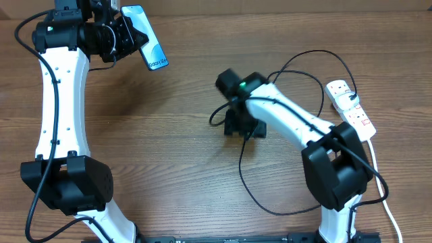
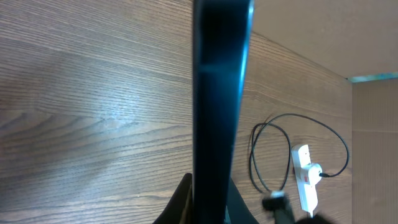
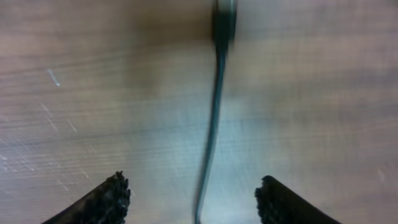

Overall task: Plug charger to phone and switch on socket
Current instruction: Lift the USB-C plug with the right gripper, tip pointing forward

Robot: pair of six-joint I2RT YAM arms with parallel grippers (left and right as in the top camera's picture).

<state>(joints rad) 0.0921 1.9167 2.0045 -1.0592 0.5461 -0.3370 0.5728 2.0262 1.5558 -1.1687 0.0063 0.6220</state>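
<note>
Right jaws stand spread above the table (image 3: 74, 93), with the charger (image 3: 214, 106) running up the gap between the 2, touching neither. Its small plug tip (image 3: 224, 22) lies just beyond the jaw ends. I judge the cable light and limp, so I would take hold at the stiff tip, not the cord. Left jaws are pressed onto the phone (image 2: 217, 93), held edge-on between them: rigid, smooth, probably slippery. The socket (image 1: 351, 108) lies well apart from both jaws.
</note>
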